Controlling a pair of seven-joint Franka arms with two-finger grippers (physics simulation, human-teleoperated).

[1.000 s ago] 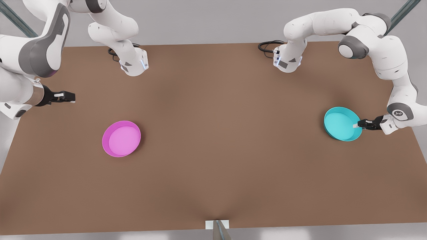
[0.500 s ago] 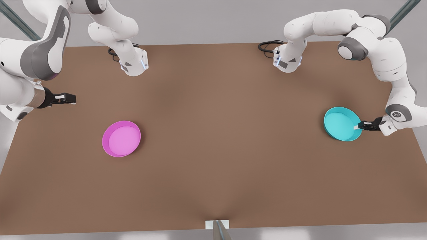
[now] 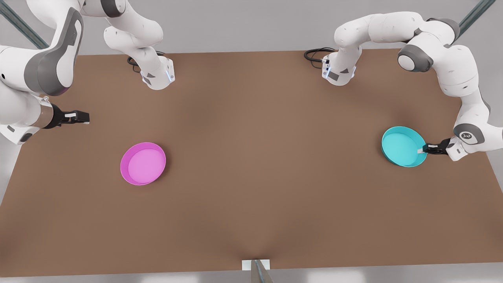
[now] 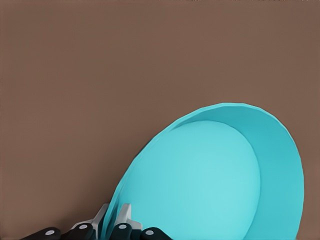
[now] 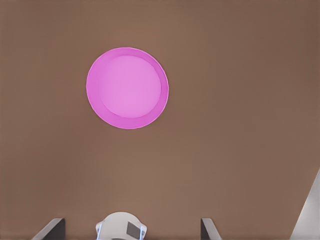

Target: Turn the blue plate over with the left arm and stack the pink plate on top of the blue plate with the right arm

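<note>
The blue plate (image 3: 401, 145) is a cyan dish, open side up, near the front view's right table edge. My left gripper (image 3: 423, 149) reaches in from that edge and is shut on its rim. The left wrist view shows the two pads (image 4: 125, 216) pinching the rim wall of the blue plate (image 4: 200, 180). The pink plate (image 3: 143, 163), a magenta dish with a lighter floor, lies open side up on the front view's left half. My right gripper (image 3: 84, 116) hangs well behind and to the left of it, apart from it. The right wrist view looks down on the pink plate (image 5: 127, 87).
Both plates rest on a brown table (image 3: 259, 165). The two arm bases (image 3: 159, 76) (image 3: 338, 72) stand at the back edge, with black cables (image 3: 314, 53) beside them. A small white bracket (image 3: 255, 264) sits at the front edge.
My left gripper's fingers have closed onto the blue plate's rim and its wrist has stayed almost in place. The right arm has barely moved. Both plates stay in place.
</note>
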